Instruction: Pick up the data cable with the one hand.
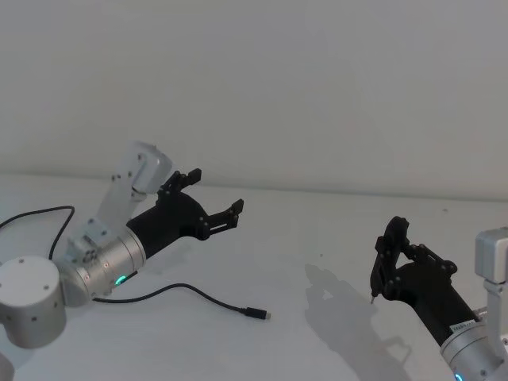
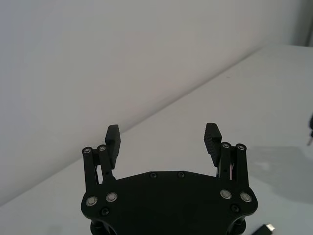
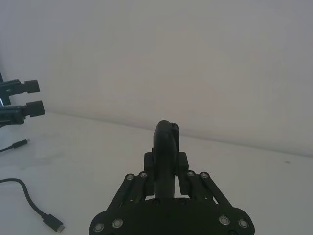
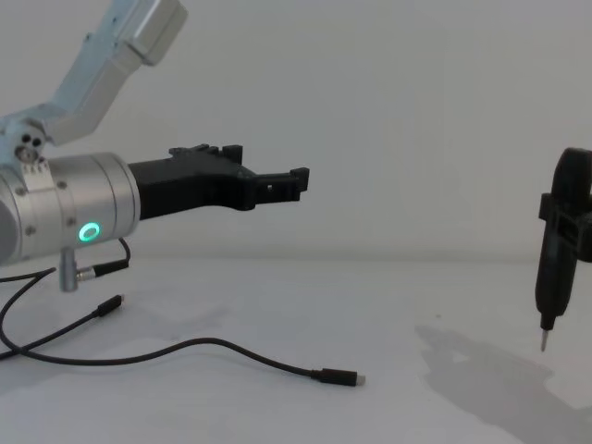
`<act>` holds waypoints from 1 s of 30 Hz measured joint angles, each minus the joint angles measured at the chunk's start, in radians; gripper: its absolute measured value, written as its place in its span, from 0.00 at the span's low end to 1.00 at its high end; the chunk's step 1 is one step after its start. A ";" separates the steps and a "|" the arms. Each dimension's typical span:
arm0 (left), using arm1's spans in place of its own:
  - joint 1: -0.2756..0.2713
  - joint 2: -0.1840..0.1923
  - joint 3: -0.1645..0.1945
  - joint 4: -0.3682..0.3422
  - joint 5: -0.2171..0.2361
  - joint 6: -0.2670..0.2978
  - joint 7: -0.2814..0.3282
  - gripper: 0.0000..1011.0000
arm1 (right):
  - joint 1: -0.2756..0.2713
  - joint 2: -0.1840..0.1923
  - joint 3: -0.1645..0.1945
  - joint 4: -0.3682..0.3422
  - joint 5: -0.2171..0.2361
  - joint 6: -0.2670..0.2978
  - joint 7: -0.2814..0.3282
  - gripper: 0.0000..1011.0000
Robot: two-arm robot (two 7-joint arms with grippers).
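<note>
Data cable [image 1: 184,288] lies free; left pincer [image 1: 216,191] spread

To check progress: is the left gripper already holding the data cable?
No, the open left gripper hovers above the table, and the data cable lies on it.

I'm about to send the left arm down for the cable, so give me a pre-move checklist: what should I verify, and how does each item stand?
1. Left gripper open: ok.
2. Left gripper aimed at the cable: not ok. It is raised and points past the cable.
3. Cable flat on the table, nothing on it: ok.
4. Plug end lying free: ok.
5. Right gripper out of the path: ok, far to the right.
6. Cable's stretch under the left arm free: ok.
</note>
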 joint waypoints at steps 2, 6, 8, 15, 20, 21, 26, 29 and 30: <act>-0.023 0.005 -0.003 0.013 -0.034 0.031 -0.051 0.99 | 0.000 0.000 0.000 0.000 0.000 0.000 0.000 0.27; -0.040 0.012 -0.006 0.020 -0.068 0.069 -0.096 0.99 | 0.000 0.000 0.000 0.000 0.000 0.000 0.000 0.27; -0.052 0.021 -0.010 0.021 -0.098 0.108 -0.128 0.99 | 0.000 0.000 0.000 0.000 0.000 0.000 0.000 0.27; -0.062 0.036 -0.021 0.008 -0.152 0.184 -0.164 0.99 | 0.000 0.000 0.000 0.000 0.000 0.000 0.000 0.27; -0.060 0.049 -0.026 -0.008 -0.177 0.223 -0.174 0.99 | 0.000 0.000 0.000 0.000 0.000 0.000 0.000 0.27; -0.059 0.052 -0.026 -0.011 -0.179 0.228 -0.175 0.99 | 0.000 0.000 0.000 0.000 0.000 0.000 0.000 0.27; -0.057 0.069 -0.016 -0.025 -0.183 0.261 -0.177 0.99 | 0.000 0.000 0.000 0.000 0.000 0.000 0.000 0.27; -0.057 0.077 -0.008 -0.029 -0.179 0.274 -0.177 0.99 | 0.000 0.000 0.000 0.000 0.000 0.000 0.000 0.27; -0.058 0.082 -0.001 -0.031 -0.175 0.280 -0.177 0.99 | 0.000 0.000 0.000 0.000 0.000 0.000 0.000 0.27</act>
